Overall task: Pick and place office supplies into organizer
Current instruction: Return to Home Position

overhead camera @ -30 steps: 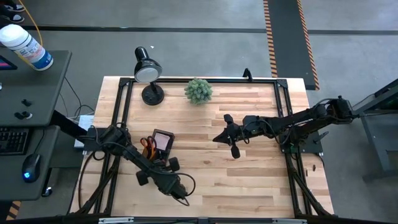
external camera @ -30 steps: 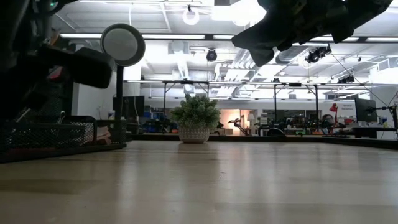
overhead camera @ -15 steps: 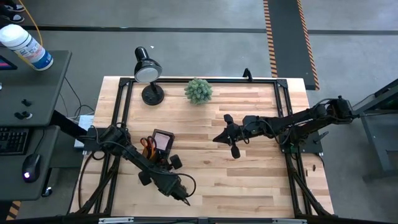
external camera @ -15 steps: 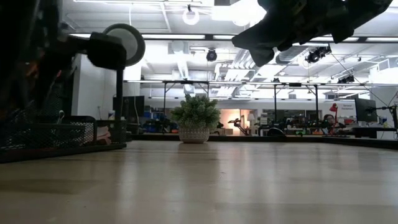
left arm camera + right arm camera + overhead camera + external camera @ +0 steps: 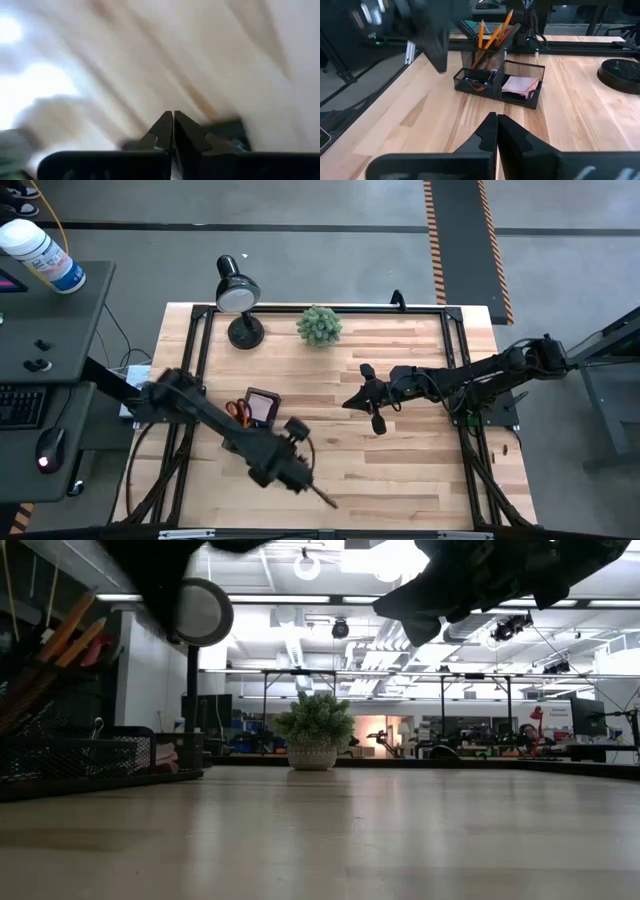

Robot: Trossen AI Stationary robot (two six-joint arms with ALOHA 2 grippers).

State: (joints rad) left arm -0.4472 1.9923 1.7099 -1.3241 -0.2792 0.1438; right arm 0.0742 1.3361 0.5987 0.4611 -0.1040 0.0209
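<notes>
Black left arm (image 5: 228, 430) stretches diagonally over the table (image 5: 410, 475), fingers (image 5: 162, 132) pressed together, apparently empty; right fingers (image 5: 487, 131) likewise closed.

- One organizer (image 5: 497, 82).
- Three pencils (image 5: 481, 32) standing in the organizer, as far as I can count.
- One sticky-note pad (image 5: 520, 86) and one scissors (image 5: 238, 411), both in the organizer.
- One lamp (image 5: 238, 292) and one plant (image 5: 319, 325), both beyond the organizer.

Overhead, table-level, two wrist views; shared organizer (image 5: 520, 100).
</notes>
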